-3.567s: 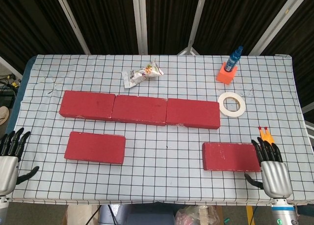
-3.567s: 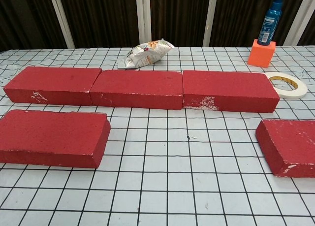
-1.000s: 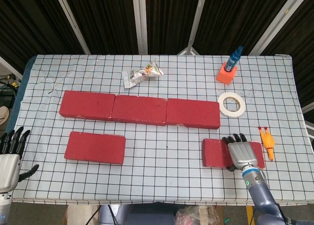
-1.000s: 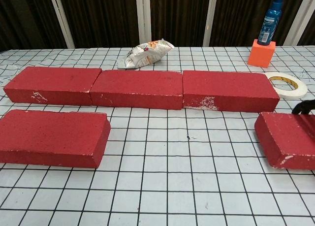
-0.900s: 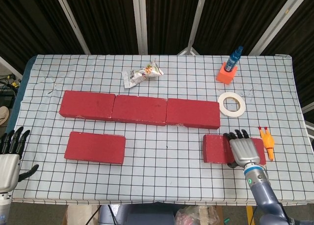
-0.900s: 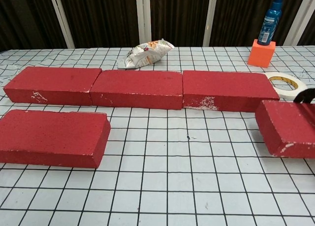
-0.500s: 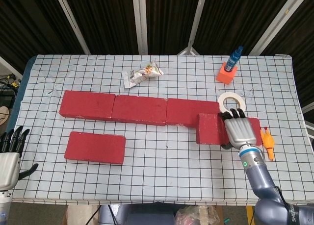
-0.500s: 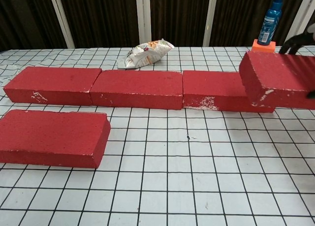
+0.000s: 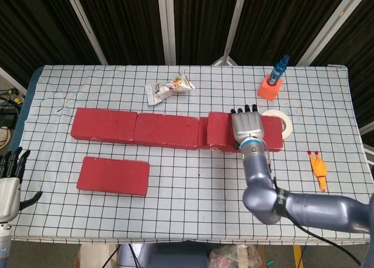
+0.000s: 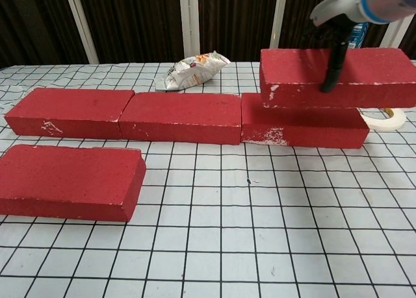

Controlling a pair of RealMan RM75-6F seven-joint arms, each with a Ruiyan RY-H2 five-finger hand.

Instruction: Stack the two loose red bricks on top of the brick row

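The left hand (image 9: 9, 189) idles at the table's near left corner, well apart from the brick row (image 9: 166, 128), its fingers spread and holding nothing; judged from this posture, it is parked to keep clear of the working arm. The second loose brick (image 9: 113, 175) lies flat on the checked table cloth (image 9: 193, 186), just in front of the row's left end and not touching it; it is untouched and not yet stacked. The brick row consists of three red bricks laid end to end. Behind the row's middle brick lies a snack packet (image 9: 169, 89), apart from the work. The right hand (image 9: 248, 126) grips the carried brick (image 10: 335, 77) from above, fingers over its far edge and the thumb down its near face, as the chest view shows. This brick sits level over the row's right end brick and overhangs that end toward the tape roll (image 9: 284, 123); whether it rests on the row or hovers just above cannot be told. The top grip probably allows a flat set-down. Release should wait until the brick is shifted leftward, since the overhang could tip it.
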